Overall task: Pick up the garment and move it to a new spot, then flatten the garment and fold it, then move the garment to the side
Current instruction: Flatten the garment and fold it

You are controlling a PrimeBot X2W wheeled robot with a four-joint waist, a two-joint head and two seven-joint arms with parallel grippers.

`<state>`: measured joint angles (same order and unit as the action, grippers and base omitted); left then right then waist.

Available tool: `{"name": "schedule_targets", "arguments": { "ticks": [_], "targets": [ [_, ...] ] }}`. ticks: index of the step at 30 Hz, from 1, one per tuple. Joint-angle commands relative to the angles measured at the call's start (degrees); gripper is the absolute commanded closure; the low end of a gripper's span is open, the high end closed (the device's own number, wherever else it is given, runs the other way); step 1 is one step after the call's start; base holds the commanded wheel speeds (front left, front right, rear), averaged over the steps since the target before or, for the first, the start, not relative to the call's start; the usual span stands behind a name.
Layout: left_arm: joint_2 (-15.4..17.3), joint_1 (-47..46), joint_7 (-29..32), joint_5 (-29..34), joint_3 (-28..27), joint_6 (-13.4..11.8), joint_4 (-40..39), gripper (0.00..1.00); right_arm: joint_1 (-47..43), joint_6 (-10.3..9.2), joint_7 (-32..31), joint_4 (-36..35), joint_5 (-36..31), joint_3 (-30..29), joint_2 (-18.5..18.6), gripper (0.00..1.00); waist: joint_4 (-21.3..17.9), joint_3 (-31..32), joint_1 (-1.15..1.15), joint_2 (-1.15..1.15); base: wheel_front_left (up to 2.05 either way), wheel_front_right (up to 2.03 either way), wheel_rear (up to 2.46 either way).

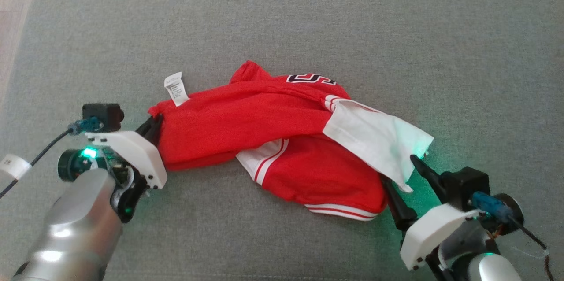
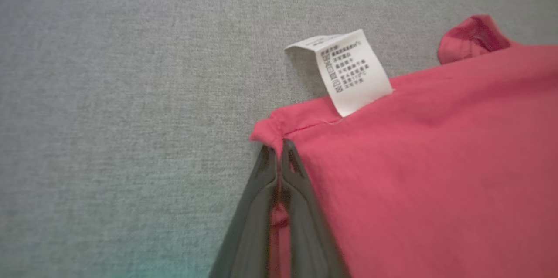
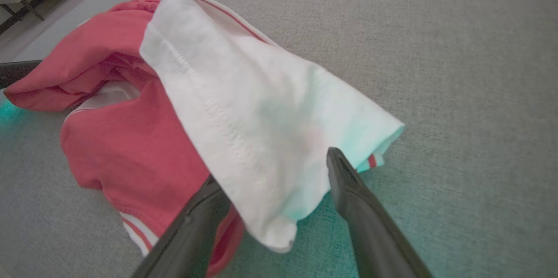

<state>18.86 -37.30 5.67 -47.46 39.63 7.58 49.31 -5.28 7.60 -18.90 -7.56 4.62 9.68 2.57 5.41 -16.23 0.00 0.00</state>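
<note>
Left gripper clamps a corner of the crumpled garment (red knit); right gripper gapes around its white sleeve.

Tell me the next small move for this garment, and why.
Probably close the right gripper on the white sleeve: its jaws stand open on either side of that sleeve's edge, while the left gripper has its jaws shut on a red corner of the garment by the care label. Both ends would then be held for lifting.

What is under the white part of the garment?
Under the white part lies the garment's red cloth; one fingertip of the open right gripper is hidden beneath it.
</note>
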Motion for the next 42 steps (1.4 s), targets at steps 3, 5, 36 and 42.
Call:
{"name": "schedule_targets", "arguments": {
  "ticks": [3, 5, 36, 42],
  "targets": [
    [1.1, 1.3, 0.1, -0.5, 0.6, -0.1, 1.8, 1.00, 1.4, -0.11, -0.2, -2.9, 0.1, 0.6, 0.3, 0.29, 0.1, 0.3, 0.00, 0.00, 0.00, 0.00, 0.00],
    [1.2, 1.1, -1.0, -0.8, 0.7, -0.1, 2.2, 1.00, 1.5, -0.11, -0.5, -3.4, 0.2, 0.0, 0.3, 1.00, 0.1, 0.4, 0.00, 0.00, 0.00, 0.00, 0.00],
    [26.8, -5.2, -11.3, 10.2, -15.1, -21.2, -67.5, 1.00, 31.6, -0.11, -9.0, -30.6, 0.7, -17.7, 15.1, 1.00, 1.2, 14.0, 0.00, 0.00, 0.00, 0.00, 0.00],
    [27.9, -7.7, -6.8, 8.5, -16.6, -22.5, -71.7, 1.00, 38.2, -0.11, -11.7, -26.8, 5.2, -19.2, 17.4, 1.00, 0.8, 13.0, 0.00, 0.00, 0.00, 0.00, 0.00]
  ]
}}
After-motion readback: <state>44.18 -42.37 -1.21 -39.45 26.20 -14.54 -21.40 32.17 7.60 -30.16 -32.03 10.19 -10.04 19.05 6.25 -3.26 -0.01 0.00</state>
